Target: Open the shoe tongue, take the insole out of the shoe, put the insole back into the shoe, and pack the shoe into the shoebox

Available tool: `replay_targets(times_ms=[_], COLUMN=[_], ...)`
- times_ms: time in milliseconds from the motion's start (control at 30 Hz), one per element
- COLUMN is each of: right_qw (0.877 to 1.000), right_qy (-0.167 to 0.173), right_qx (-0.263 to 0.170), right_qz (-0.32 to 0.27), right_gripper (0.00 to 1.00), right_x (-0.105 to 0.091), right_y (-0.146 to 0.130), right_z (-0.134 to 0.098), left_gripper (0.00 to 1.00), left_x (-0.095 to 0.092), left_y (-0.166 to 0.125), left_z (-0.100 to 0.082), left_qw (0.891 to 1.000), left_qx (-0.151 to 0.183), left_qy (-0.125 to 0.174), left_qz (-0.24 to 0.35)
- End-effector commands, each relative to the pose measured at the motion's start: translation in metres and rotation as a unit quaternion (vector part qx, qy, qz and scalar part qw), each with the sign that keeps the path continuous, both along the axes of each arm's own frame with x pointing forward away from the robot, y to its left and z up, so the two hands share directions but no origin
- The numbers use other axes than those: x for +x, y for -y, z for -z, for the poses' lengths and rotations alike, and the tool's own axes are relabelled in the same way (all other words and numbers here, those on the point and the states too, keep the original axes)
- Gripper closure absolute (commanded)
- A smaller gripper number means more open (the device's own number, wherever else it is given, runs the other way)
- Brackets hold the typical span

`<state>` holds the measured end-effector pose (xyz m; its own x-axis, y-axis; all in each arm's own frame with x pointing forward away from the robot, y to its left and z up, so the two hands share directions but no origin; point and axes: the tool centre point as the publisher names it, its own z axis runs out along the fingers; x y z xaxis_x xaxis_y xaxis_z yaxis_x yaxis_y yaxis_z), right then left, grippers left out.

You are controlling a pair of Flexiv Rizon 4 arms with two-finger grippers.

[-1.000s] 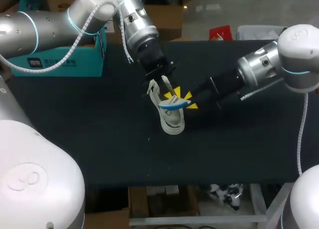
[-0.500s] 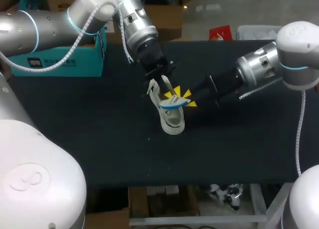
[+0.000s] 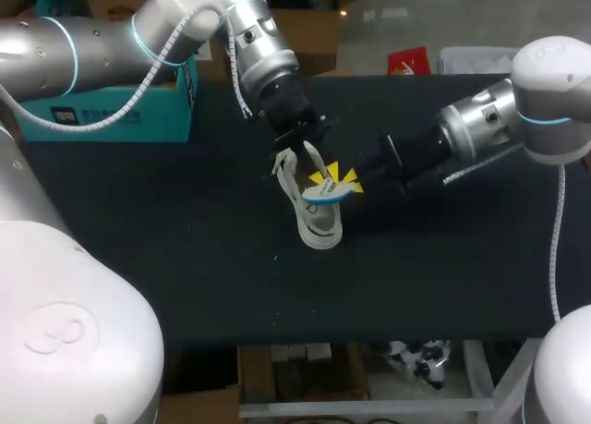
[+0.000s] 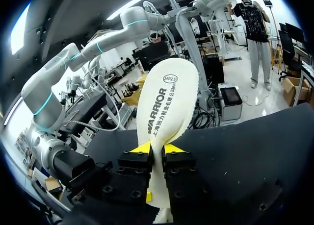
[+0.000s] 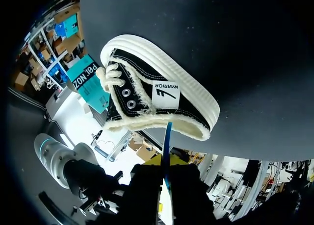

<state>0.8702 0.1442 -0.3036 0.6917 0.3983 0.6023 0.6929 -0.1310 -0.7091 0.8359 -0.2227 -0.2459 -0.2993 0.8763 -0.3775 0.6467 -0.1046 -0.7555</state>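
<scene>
A black shoe [image 3: 320, 228] with a white sole lies on the dark table [image 3: 185, 258]. Its cream tongue [image 3: 311, 155] stands pulled up, and my left gripper [image 3: 303, 139] is shut on it from above. In the left wrist view the tongue [image 4: 164, 102] rises from between the yellow tips of that gripper [image 4: 157, 149]. My right gripper [image 3: 338, 178] comes in from the right and is shut on the thin blue insole [image 3: 323, 192] at the shoe's opening. In the right wrist view the insole [image 5: 167, 137] shows edge-on between that gripper's [image 5: 166, 163] fingers, just before the shoe [image 5: 162, 87].
A teal shoebox [image 3: 111, 105] stands at the table's far left, behind my left arm, and also shows beyond the shoe as the shoebox [image 5: 88, 80] in the right wrist view. Bare dark table lies in front of the shoe.
My right gripper has moved a little towards the shoe and its fingers have closed on the blue insole. The left gripper keeps the tongue held up, shifted slightly.
</scene>
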Motion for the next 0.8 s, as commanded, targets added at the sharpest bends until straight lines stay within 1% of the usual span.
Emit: replay_targets(times_ms=[33,67,100,133,233,300,367,467,600,733,800], right_qw=[1.0,1.0,1.0,1.0,1.0,1.0,1.0,1.0,1.0,1.0,0.999], right_qy=[0.001,0.001,0.001,0.001,0.003,0.002,0.001,0.0,-0.004,-0.008,-0.01], right_qx=[-0.003,-0.004,-0.007,-0.008,-0.012,-0.014,-0.014,-0.013,-0.013,-0.015,-0.016], right_qz=[0.004,0.007,0.009,0.01,0.016,0.019,0.022,0.028,0.028,0.026,0.026], right_gripper=[1.0,1.0,1.0,1.0,1.0,1.0,1.0,1.0,1.0,1.0,1.0], right_x=[-0.003,-0.004,-0.005,-0.005,-0.007,-0.008,-0.008,-0.009,-0.009,-0.008,-0.007], right_y=[0.001,0.002,0.002,0.003,0.004,0.005,0.007,0.008,0.008,0.007,0.005], right_z=[-0.001,-0.001,-0.001,-0.001,-0.002,-0.001,0.0,0.002,0.004,0.003,0.003], left_gripper=[0.61,0.21,0.02,0.0,0.0,0.0,0.0,0.0,0.0,0.0,0.0], left_x=[0.01,0.012,0.014,0.015,0.022,0.027,0.032,0.038,0.05,0.059,0.062], left_y=[0.001,0.0,-0.001,-0.004,-0.015,-0.024,-0.035,-0.05,-0.069,-0.084,-0.09], left_z=[0.001,0.0,0.0,-0.001,-0.005,-0.007,-0.01,-0.012,-0.015,-0.015,-0.015], left_qw=[0.999,0.999,0.999,0.998,0.996,0.995,0.994,0.994,0.991,0.988,0.988], left_qx=[0.015,0.017,0.02,0.025,0.034,0.037,0.039,0.035,0.043,0.048,0.049], left_qy=[-0.027,-0.031,-0.041,-0.05,-0.076,-0.091,-0.098,-0.102,-0.112,-0.112,-0.106], left_qz=[0.013,0.01,0.013,0.015,0.013,0.008,-0.001,-0.03,-0.061,-0.09,-0.103])
